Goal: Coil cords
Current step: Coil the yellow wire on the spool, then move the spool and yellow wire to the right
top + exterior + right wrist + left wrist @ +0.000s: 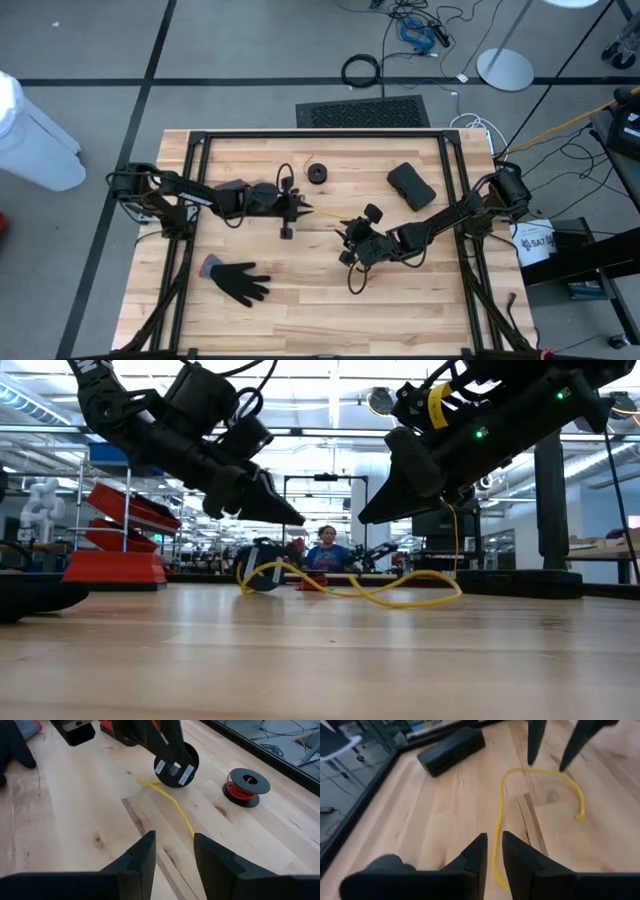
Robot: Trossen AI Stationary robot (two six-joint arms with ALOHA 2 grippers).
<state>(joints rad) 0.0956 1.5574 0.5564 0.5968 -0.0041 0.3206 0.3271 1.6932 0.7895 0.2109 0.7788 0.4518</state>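
A: Now, where is the yellow cord?
B: Loose on the table, between both grippers, touching neither.
A: Gripper states?
B: Left gripper slightly apart, empty, above the cord. Right gripper apart, empty. White bin on the floor; red-wire spool nearby.

Overhead looks straight down, low camera skims the tabletop, both wrist cameras share the yellow cord.

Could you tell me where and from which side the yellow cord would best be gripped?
Probably at the straight stretch of the yellow cord just ahead of the left gripper, coming straight down from above. The cord is thin and arches off the table in places, so only jaws straddling it across its width would likely catch it.
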